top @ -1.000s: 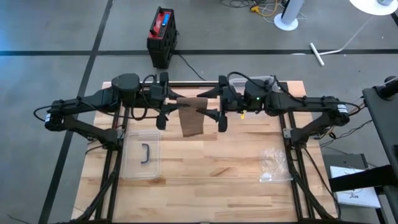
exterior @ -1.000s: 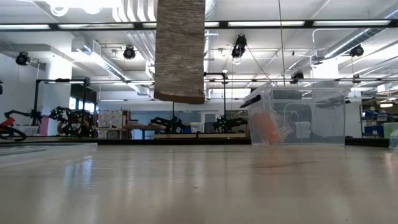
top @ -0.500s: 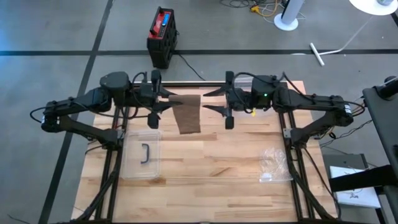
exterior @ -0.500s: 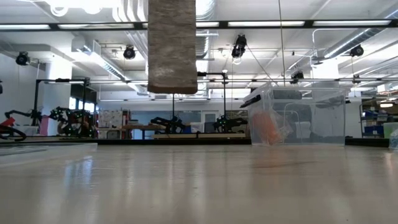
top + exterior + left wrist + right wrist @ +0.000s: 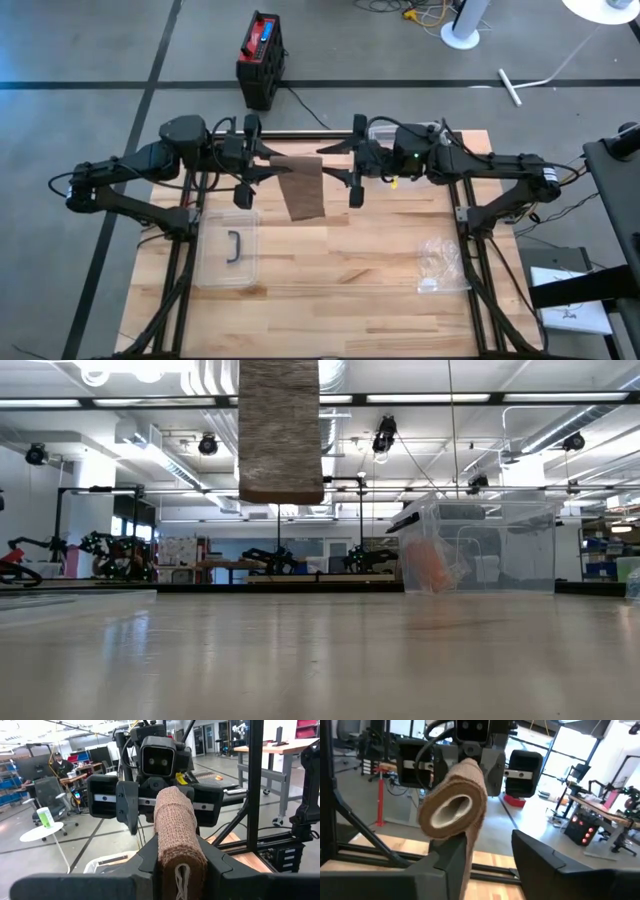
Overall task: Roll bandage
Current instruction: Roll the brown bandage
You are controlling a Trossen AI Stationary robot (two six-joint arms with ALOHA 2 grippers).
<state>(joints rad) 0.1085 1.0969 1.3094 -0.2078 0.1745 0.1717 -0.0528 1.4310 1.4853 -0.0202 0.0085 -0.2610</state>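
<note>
Two grippers are facing each other above the far part of the surface (image 5: 340,270), with the tan bandage roll (image 5: 300,165) between them. The left gripper (image 5: 262,168) is holding the roll's left end, its jaws clamped on it, while a loose tail (image 5: 280,430) is hanging below, clear of the surface. The roll's long axis is running toward the right gripper (image 5: 340,170), whose jaws are standing apart just off the open core end, gripping nothing.

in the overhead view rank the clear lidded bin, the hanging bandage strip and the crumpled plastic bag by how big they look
1. Clear lidded bin, largest.
2. Bandage strip.
3. Crumpled plastic bag, though it looks close to the bandage, which hangs nearer the camera.
</note>
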